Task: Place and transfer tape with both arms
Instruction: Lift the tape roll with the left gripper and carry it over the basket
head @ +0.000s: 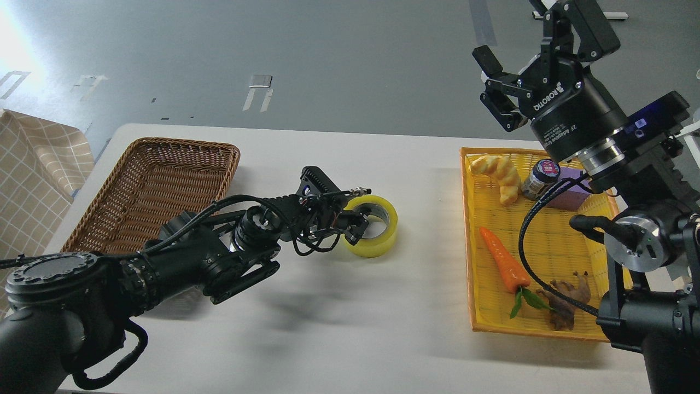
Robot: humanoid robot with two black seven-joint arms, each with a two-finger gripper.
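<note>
The tape [383, 236], a yellowish roll with a white core, lies on the white table [350, 328] near the middle. My left gripper [356, 226] reaches in from the left and straddles the roll's left wall, one finger inside the ring and one outside, closed on it. The roll looks slightly tilted. My right gripper [496, 83] is raised high above the far right of the table, open and empty, well away from the tape.
A brown wicker basket [153, 191] stands at the left. A yellow tray [469, 241] at the right holds a carrot [502, 260], a bread piece [500, 174], a small jar [538, 178], a purple box [569, 194] and a brown root [569, 295]. A checked cloth [33, 175] hangs far left.
</note>
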